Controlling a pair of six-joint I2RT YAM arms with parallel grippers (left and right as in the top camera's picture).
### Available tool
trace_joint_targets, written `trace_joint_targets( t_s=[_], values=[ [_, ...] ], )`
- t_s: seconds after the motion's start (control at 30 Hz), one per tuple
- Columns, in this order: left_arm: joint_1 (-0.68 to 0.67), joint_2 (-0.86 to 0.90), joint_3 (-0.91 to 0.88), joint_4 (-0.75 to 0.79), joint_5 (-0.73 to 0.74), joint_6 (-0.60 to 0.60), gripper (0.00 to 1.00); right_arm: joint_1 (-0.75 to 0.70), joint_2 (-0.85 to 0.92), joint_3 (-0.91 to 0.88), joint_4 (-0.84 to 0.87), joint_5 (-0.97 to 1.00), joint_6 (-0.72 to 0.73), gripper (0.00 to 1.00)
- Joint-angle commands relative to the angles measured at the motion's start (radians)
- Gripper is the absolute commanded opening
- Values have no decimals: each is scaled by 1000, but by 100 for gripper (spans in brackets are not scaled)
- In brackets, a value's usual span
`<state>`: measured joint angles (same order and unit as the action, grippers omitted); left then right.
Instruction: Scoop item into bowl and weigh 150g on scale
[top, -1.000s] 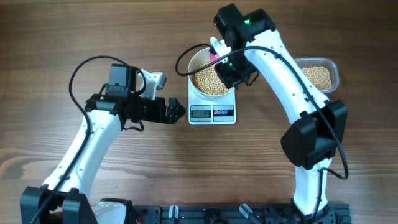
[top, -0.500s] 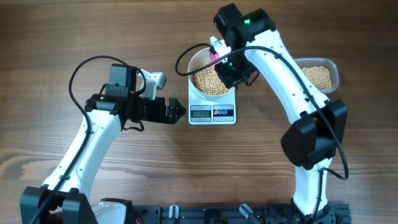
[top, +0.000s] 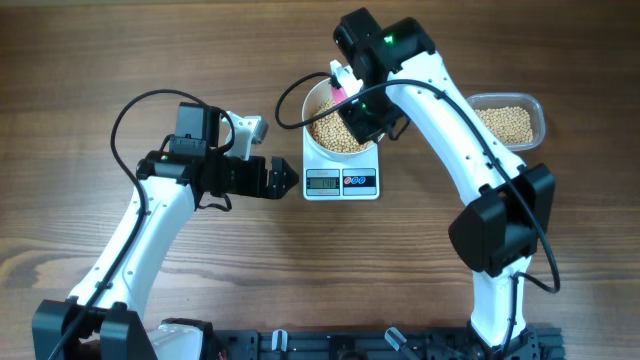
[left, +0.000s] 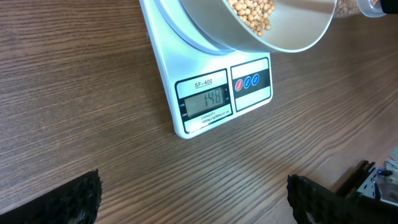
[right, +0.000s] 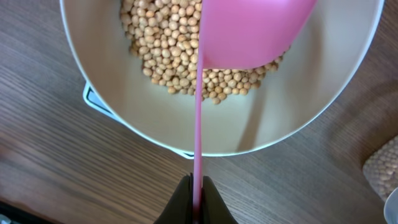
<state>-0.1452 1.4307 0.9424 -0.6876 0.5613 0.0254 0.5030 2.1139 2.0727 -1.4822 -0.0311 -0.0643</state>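
1. Beans (right: 163, 46) lie heaped in the bottom of the bowl (right: 292, 124), and the bowl sits on the scale (left: 186, 68).
2. My right gripper (right: 198, 198) is pressed together on the thin handle of a pink scoop (right: 249, 31), pinching it between both fingers.
3. From the fingers the handle runs across the bowl's near rim. The scoop's head hangs over the beans on the far side of the bowl. I can't tell whether it touches them.
4. That gripper sits just outside the bowl's rim, so the beans lie straight ahead of it, a little beyond the fingers.
5. My left gripper (top: 286, 178) is spread wide and holds nothing. Its dark fingertips (left: 68, 199) show only at the lower corners of the left wrist view, with bare table (left: 74, 93) between them.
6. From overhead it hovers just left of the scale, pointing at it and apart from it. The bowl and beans lie beyond the scale's near edge.
7. I read 148 on the display (left: 205, 99).
8. A clear tub (top: 510, 122) holding more beans stands to the right of the bowl, beside my right arm.
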Motion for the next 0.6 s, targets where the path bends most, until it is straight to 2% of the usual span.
trace_joint_targets(
  t_s=[0.0,0.27,0.57],
  values=[
    [-3,4,19,3,-6,20,100,1,-40,28,-20,8,13,4],
    [-3,4,19,3,-6,20,100,1,-42,28,-19,6,13,4],
    [-3,4,19,3,-6,20,100,-25,-42,28,-48,-135,-14,4]
  ],
)
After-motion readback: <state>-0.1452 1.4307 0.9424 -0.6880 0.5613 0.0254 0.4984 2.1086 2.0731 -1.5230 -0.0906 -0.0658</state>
